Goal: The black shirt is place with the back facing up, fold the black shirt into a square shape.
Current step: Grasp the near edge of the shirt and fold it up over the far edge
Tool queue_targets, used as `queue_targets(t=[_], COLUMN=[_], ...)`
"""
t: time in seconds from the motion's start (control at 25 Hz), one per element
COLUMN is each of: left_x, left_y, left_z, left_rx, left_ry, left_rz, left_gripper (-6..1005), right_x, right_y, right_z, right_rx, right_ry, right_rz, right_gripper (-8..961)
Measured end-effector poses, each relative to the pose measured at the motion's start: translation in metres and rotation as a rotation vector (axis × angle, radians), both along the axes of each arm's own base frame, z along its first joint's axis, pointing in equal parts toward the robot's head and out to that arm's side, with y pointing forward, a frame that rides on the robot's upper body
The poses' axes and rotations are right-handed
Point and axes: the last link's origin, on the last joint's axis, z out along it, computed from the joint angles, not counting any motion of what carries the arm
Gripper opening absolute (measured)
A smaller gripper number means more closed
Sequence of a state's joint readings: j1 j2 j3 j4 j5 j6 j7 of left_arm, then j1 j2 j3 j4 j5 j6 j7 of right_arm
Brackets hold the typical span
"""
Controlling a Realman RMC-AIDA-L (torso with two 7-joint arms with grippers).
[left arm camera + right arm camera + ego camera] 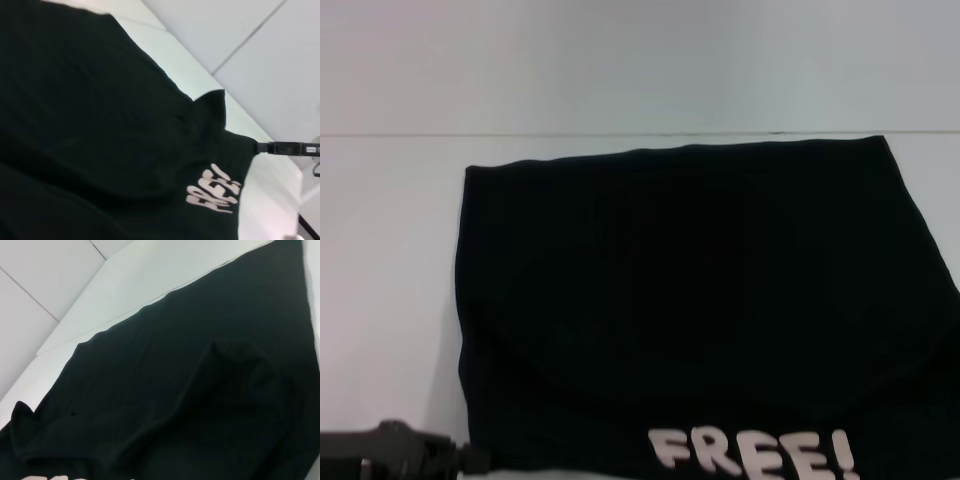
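The black shirt (690, 290) lies spread over the white table (390, 250), and it fills most of the left wrist view (90, 115) and the right wrist view (200, 370). Its near edge is lifted and turned over, so a pale "FREE!" print (752, 452) shows. My left gripper (470, 460) is at the shirt's near left corner, pinched shut on the fabric. In the left wrist view my right gripper (257, 148) shows farther off, shut on the other near corner beside the print (214, 194). The head view does not show the right gripper.
Bare white table surface lies left of the shirt and beyond its far edge (680, 150). A thin seam line (400, 134) runs across the table behind the shirt. The shirt's right side runs out of the head view.
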State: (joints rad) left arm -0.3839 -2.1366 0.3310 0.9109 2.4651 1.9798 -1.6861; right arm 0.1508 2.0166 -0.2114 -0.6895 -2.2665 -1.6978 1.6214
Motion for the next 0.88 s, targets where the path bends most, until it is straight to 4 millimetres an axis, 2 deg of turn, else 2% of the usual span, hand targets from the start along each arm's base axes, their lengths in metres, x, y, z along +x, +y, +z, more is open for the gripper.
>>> queue_targets(t=[0.16,0.32,0.44,0.6,0.88], left_x=[0.0,0.005,0.009,0.015,0.032], left_y=[-0.006,0.004,0.02,0.052,0.116], left_z=[0.0,0.003,0.009,0.016,0.019], left_rx=[-0.037,-0.019,0.022,0.096,0.21], left_ry=[-0.009,-0.012,-0.012,-0.004,0.059], left_rz=[0.0,-0.01,-0.007,0.008,0.052], left_gripper=[-2,-2,-1,-2,-1], right_x=[0.0,-0.003,-0.01,-0.017,-0.039], right_y=[-0.013,-0.01,0.011,0.051,0.134], right_z=[-0.002,0.002,0.009,0.022,0.046], right_rx=[-0.005,0.016,0.029,0.039,0.075], right_ry=[0.016,0.031,0.035,-0.002,-0.08], right_rz=[0.009,0.024,0.059,0.083,0.074], right_gripper=[47,48,49,49,49])
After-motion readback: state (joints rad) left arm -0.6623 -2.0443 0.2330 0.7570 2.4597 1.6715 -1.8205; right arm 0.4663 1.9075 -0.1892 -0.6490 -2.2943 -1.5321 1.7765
